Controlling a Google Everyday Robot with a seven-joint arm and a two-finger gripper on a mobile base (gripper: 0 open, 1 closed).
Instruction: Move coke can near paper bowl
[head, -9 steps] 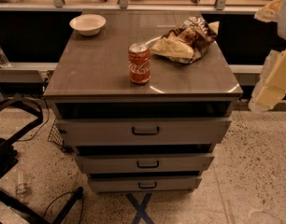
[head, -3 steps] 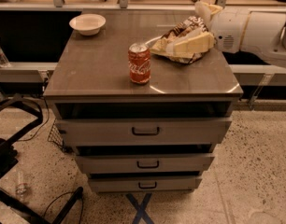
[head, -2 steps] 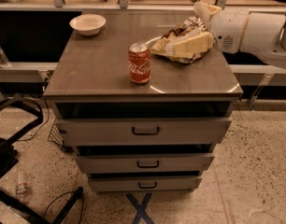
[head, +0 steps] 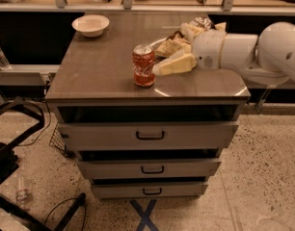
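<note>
The coke can (head: pixel 144 65) stands upright on the cabinet top (head: pixel 99 71), near its front edge and about the middle. The paper bowl (head: pixel 91 25) sits at the back left corner, well apart from the can. My gripper (head: pixel 167 64) reaches in from the right on a white arm (head: pixel 244 52), low over the top, and points at the can's right side, very close to it. The can does not look lifted or tilted.
A brown and yellow chip bag (head: pixel 186 32) lies at the back right, partly hidden behind my gripper and wrist. The cabinet has three drawers (head: pixel 150 135) that stand slightly open. A counter edge (head: pixel 138 6) runs behind. Black frames and cables (head: pixel 12 143) are on the floor at left.
My arm has swung left and forward from over the chip bag to right beside the can. The can, bowl and bag have not moved.
</note>
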